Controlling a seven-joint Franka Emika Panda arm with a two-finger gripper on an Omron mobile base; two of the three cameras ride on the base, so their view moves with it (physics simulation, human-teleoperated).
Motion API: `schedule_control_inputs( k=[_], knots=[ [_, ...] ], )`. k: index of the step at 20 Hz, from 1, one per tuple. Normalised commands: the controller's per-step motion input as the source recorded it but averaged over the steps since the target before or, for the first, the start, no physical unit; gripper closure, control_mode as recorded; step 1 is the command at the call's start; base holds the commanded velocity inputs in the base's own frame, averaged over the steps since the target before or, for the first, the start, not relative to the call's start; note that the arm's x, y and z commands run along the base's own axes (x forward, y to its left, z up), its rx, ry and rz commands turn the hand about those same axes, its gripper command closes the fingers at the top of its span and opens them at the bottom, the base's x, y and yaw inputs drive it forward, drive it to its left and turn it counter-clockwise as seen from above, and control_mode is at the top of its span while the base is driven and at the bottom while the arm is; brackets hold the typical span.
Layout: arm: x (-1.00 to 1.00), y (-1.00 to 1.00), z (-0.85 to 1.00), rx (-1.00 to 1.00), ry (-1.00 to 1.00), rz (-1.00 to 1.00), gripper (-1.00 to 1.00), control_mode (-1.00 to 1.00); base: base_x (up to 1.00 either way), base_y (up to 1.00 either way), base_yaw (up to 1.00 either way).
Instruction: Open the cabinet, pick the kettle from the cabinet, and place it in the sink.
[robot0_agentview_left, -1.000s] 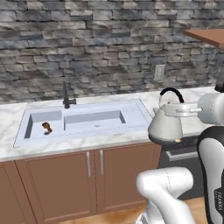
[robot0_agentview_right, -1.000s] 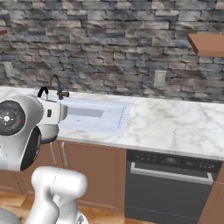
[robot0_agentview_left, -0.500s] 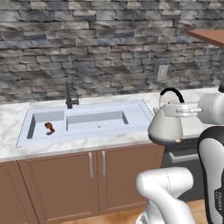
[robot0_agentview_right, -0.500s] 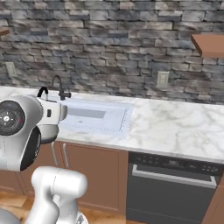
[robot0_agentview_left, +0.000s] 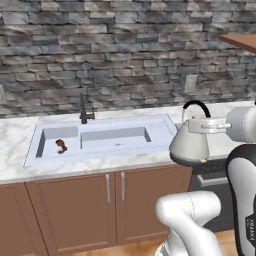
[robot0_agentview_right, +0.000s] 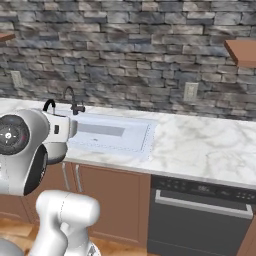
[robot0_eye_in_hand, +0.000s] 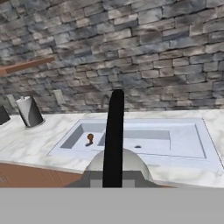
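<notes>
Kettle was in our end effector, which was pinching its black handle, and it hung above the counter edge just right of the sink. Since a second ago the sink came closer to it; the placing was not yet done.

Kettle: squat silver-grey cone, thin black arched handle, upright, held in the air in front of the counter edge, just off the sink's right end. Sink: wide pale white-blue rectangular basin set in the marble counter, divider splitting a small left bay from a larger right one, slim dark faucet at the back rim, small brown item in the left bay.
</notes>
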Motion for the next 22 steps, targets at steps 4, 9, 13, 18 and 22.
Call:
schedule_control_inputs(
  k=[4, 9, 13, 18, 22],
  knots=[
    [0.00, 0.00, 0.00, 0.00, 0.00, 0.00, 1.00, 1.00, 0.05, 0.39, 0.00],
    [0.00, 0.00, 0.00, 0.00, 0.00, 0.00, 1.00, 1.00, 0.12, 0.40, 0.00],
    [0.00, 0.00, 0.00, 0.00, 0.00, 0.00, 1.00, 1.00, 0.17, 0.44, 0.00],
    [0.00, 0.00, 0.00, 0.00, 0.00, 0.00, 1.00, 1.00, 0.16, 0.44, 0.00],
    [0.00, 0.00, 0.00, 0.00, 0.00, 0.00, 1.00, 1.00, 0.20, 0.45, 0.00]
  ],
)
